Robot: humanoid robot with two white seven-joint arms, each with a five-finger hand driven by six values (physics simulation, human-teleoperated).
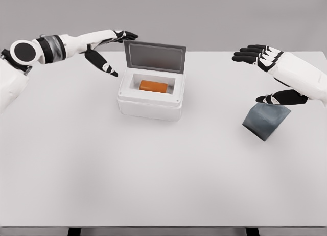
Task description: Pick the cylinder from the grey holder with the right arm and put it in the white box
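The orange cylinder already lies on its side in the well of the white box, roughly centred, with the lid standing open at the far edge. So by my reckoning the placing is done and what remains is to get my arms clear without disturbing anything.

My right hand hangs over the right side of the worktop, fingers spread and holding nothing, thumb pointing down toward the grey holder. The holder sits tilted on one corner just beneath my thumb; I cannot tell from here whether the thumb touches it, and I see nothing left inside it, though its opening is not clearly shown. To finish well I should lift the right hand straight up before drawing it back, so the thumb does not catch the holder and tip it further.

My left hand is released too, fingers extended, hovering just left of the box near the lid's upper corner. I would pull it back to the left and away, keeping clear of the lid so it does not swing down onto the cylinder.

The box holds only the cylinder.
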